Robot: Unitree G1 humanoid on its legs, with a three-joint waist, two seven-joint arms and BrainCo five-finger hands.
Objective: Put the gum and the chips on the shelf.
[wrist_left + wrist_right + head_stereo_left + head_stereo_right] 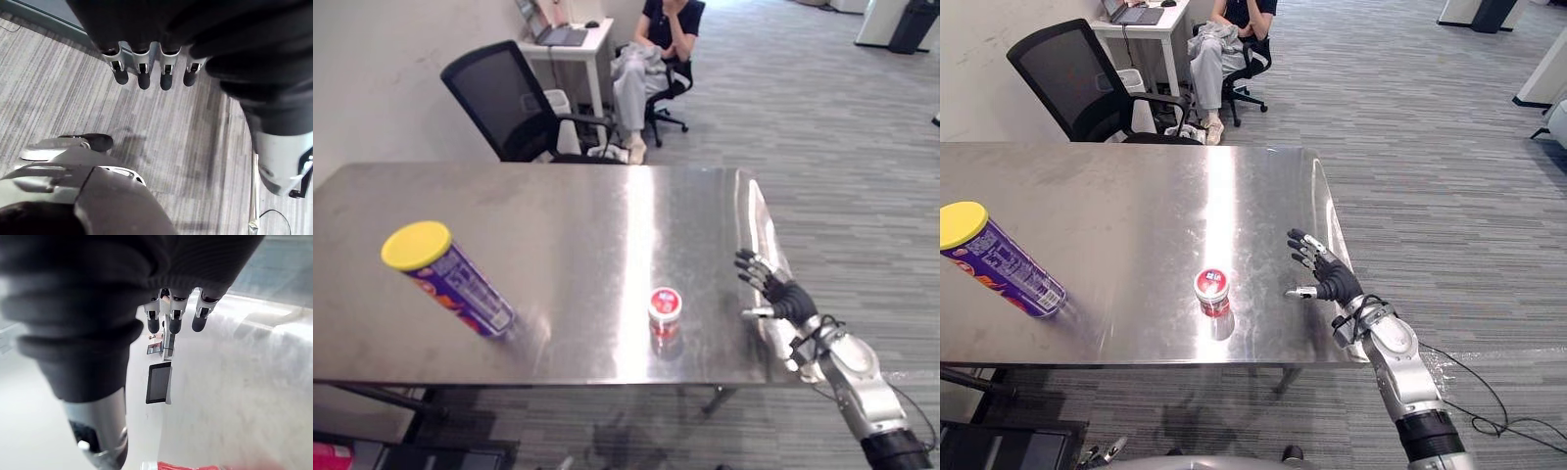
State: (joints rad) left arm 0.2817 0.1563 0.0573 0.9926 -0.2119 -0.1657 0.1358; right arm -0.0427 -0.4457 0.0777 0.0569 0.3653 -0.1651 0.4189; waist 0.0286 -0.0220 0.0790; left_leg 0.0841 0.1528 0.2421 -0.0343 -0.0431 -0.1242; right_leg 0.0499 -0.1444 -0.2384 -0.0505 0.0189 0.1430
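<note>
Your gum [665,311], a small tub with a red and white lid, stands upright on the counter [558,215] in the lower middle of the left eye view, near the counter's front edge. The chips [450,279], a purple can with a yellow lid, sit well apart from it at the lower left of the frame, base on the steel and lid towards the upper left. Neither is held.

Your right hand [781,294] is at the lower right of the frame, over the counter's right edge, to the right of the gum and apart from it. Its fingers [172,319] are spread wide and straight, the thumb points towards the gum, and it holds nothing.

Your left hand [143,77] shows in its own wrist view with straight fingers in a row, nothing between them, and grey carpet beyond.

Behind the counter, at the upper left of the frame, stands a black office chair [504,103]. Further back, a person [646,59] sits beside a white desk [570,44] with a laptop on it.
</note>
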